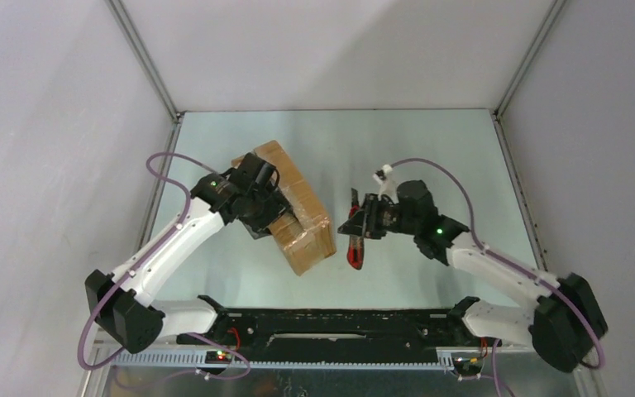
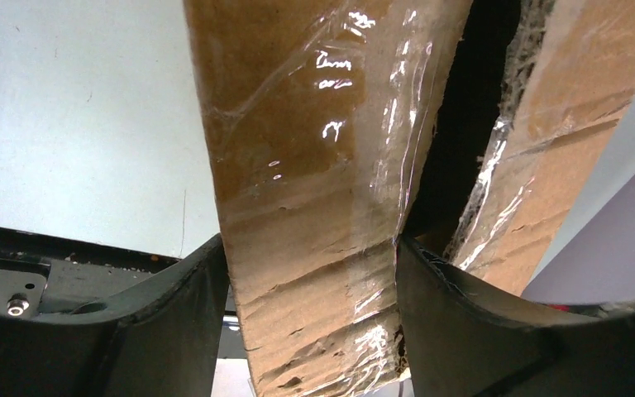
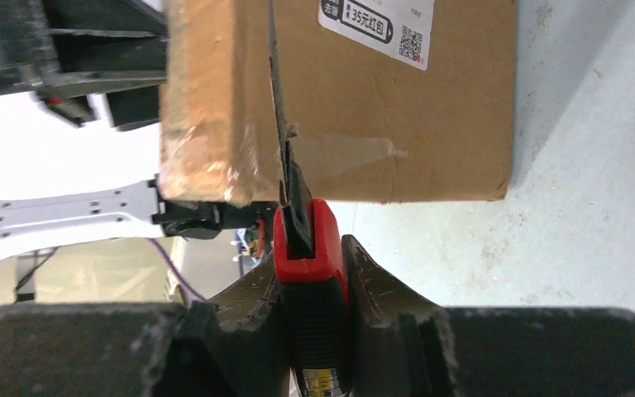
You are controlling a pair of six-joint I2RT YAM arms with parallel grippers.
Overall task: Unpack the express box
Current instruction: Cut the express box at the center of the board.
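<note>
Now | express box [image 1: 306,223]: seam gaping, contents unclear | left pincer [image 2: 310,248] seemingly clamps flap [image 2: 314,165] | right pincer [image 3: 307,265] grips knife [image 3: 314,331]

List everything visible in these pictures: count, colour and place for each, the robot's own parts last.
brown corrugated cardboard box: one, brown, left-centre of table, seam split open
clear tape: strips, transparent, along box seam
printed label: one, white, on box side
red-and-black utility knife: one, red and black, in right gripper
table: one, pale green, under everything
cables: two, purple, one per arm
left gripper: one, black, gripping a box flap
right gripper: one, black, shut on the knife
</note>
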